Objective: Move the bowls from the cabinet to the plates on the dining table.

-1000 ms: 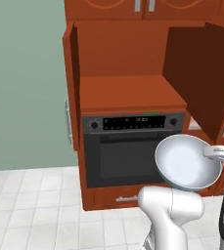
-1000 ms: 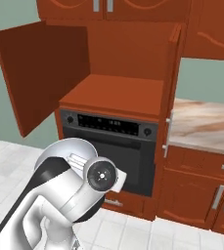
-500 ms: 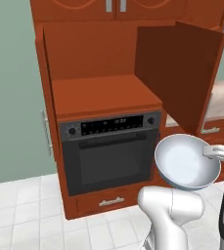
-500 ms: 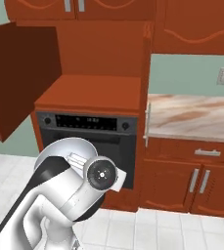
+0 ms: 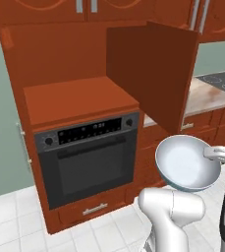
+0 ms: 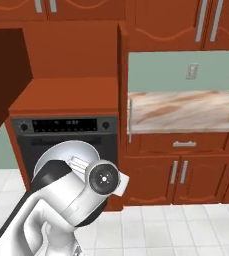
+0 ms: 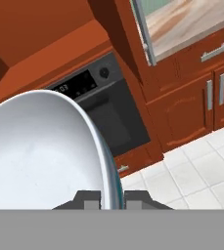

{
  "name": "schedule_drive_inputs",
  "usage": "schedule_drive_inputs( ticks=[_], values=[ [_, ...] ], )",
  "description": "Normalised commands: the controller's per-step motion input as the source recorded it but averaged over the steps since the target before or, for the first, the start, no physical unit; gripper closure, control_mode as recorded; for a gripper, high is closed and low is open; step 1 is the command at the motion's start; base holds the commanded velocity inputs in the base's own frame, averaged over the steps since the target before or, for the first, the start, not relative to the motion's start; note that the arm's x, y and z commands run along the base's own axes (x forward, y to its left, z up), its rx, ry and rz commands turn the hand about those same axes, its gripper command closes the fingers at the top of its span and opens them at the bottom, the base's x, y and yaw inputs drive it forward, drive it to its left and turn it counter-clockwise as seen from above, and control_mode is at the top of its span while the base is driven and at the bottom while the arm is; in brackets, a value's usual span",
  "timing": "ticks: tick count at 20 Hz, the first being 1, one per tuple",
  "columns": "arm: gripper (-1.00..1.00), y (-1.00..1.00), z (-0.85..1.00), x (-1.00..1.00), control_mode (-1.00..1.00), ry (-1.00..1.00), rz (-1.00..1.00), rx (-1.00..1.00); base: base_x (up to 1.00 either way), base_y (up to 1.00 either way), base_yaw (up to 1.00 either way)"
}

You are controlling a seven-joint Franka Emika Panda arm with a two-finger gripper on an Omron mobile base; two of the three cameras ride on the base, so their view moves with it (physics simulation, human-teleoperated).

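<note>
The bluish-inside bowl [image 5: 187, 165] is being pinched by its rim in the gripper [image 7: 112, 197]; it's probably best being kept level, clear of the open cabinet door [image 5: 151, 74], while being carried.

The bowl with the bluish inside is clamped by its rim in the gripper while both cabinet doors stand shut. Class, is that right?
Not quite. The bowl is clamped by its rim in the gripper, but a cabinet door stands open, as the left base view shows.
</note>
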Motion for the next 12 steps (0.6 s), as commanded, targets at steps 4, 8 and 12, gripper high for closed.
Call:
schedule_drive_inputs(
  ticks=[4,8,12],
  values=[
    [1.0,0.0,0.0,0.0,1.0,0.0,0.0,0.0,0.0,-0.19,-0.33],
    [1.0,0.0,0.0,0.0,1.0,0.0,0.0,0.0,0.0,-0.18,-0.33],
    [1.0,0.0,0.0,0.0,1.0,0.0,0.0,0.0,0.0,-0.19,-0.33]
  ],
)
